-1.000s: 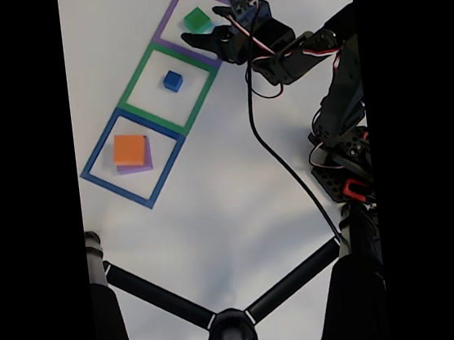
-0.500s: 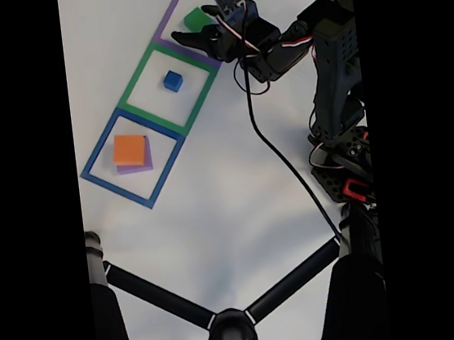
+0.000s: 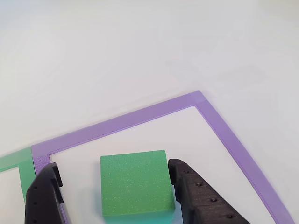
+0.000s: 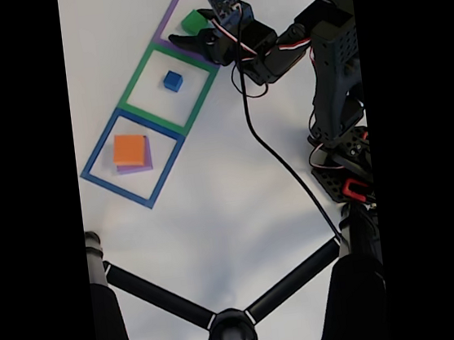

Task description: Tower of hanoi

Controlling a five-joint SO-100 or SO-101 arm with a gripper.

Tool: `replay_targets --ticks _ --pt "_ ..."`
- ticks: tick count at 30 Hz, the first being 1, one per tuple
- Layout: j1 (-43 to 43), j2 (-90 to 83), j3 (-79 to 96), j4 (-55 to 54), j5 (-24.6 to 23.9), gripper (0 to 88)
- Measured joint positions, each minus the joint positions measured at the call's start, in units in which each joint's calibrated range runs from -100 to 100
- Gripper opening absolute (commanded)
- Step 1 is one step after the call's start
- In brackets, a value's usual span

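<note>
The green block (image 4: 191, 20) lies flat inside the purple tape square (image 4: 170, 14), and my gripper (image 4: 193, 26) is open around it. In the other view the green block (image 3: 135, 181) sits between my black fingers (image 3: 44, 196), one on each side with small gaps; the gripper (image 3: 112, 166) is open. The small blue block (image 4: 172, 80) rests in the middle of the green tape square (image 4: 136, 79). The orange block (image 4: 129, 149) lies on top of the purple block (image 4: 148, 164) inside the blue tape square (image 4: 95, 162).
My arm and its base (image 4: 343, 165) stand at the right, with a black cable (image 4: 279, 160) trailing across the white table. Black tripod legs (image 4: 228, 322) cross the bottom of the fixed view. White table surface lies below the tape squares.
My gripper has moved left, from beside the purple square's right edge to straddling the green block. The blocks have not moved.
</note>
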Motion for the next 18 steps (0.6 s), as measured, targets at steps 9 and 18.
replay_targets --ticks 9,18 --pt "0.0 0.0 0.26 0.0 0.0 16.6" --pt "0.0 0.0 0.86 0.0 0.0 12.0"
